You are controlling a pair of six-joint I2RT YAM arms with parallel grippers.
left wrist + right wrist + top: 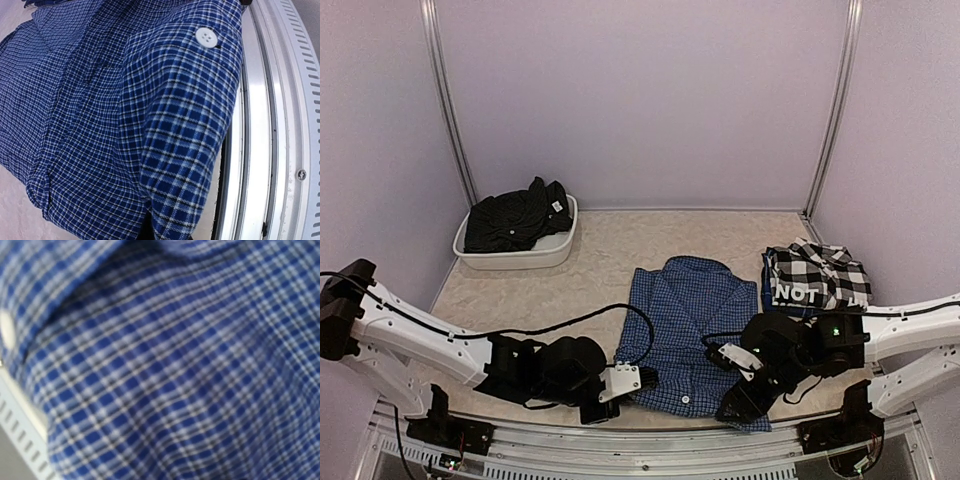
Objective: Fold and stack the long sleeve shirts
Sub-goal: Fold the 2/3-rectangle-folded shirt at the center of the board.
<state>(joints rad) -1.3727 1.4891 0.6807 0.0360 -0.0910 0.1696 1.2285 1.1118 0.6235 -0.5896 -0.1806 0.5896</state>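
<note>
The blue shirt with fine dark check (pixel 688 320) lies flat in the middle of the table, collar toward the back. My left gripper (pixel 626 383) is at its near left edge. In the left wrist view the blue shirt (pixel 100 125) and a cuff with a white button (pixel 206 37) drape over my fingers and hide them; the cloth gathers at the jaws. My right gripper (pixel 737 402) is at the shirt's near right corner. Blurred blue shirt cloth (pixel 165 370) fills the right wrist view and hides those fingers. The black-and-white check shirt (pixel 817 277) lies folded at the right. The black shirt (pixel 513 218) lies in a tub.
A white tub (pixel 520 256) stands at the back left. The metal rail of the table's near edge (pixel 260 140) runs right beside the shirt's hem. Purple walls close in the back and both sides.
</note>
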